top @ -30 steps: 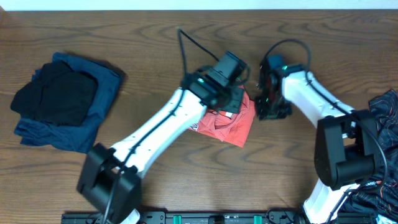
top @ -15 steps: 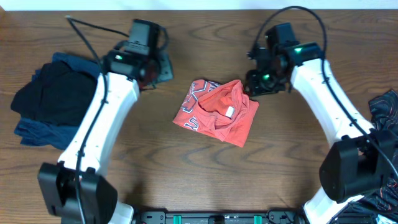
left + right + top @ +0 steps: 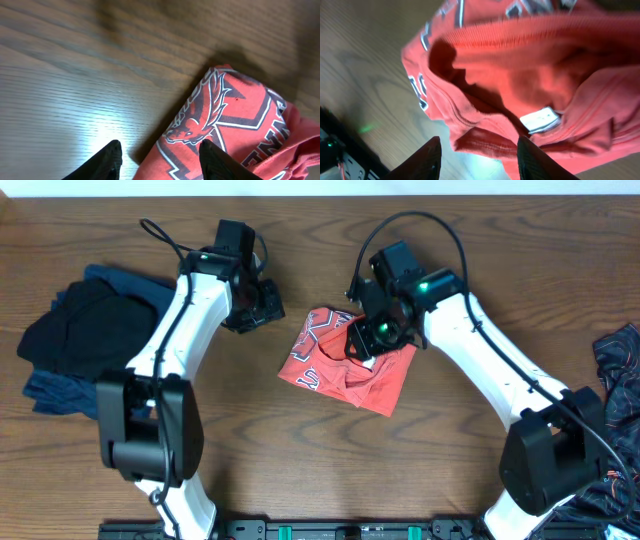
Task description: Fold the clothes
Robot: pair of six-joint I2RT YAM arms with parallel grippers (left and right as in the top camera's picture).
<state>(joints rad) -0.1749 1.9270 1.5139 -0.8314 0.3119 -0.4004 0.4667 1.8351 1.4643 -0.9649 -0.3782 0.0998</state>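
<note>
Shirt (image 3: 375,385) looks soft and limp, best pinched at an edge; left hand (image 3: 160,147) and right hand (image 3: 477,145) hover part-open, empty.

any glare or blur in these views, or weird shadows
Left wrist: bright glare patch on the table beside the red shirt, far wood blurred. Right wrist: shirt very close and soft, with a dark shadow in its fold. Overhead: evenly lit and sharp.

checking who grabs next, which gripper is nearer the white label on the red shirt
Right. The right gripper hangs right over the white label on the red shirt; the left gripper is off the shirt's printed edge, over bare table.
</note>
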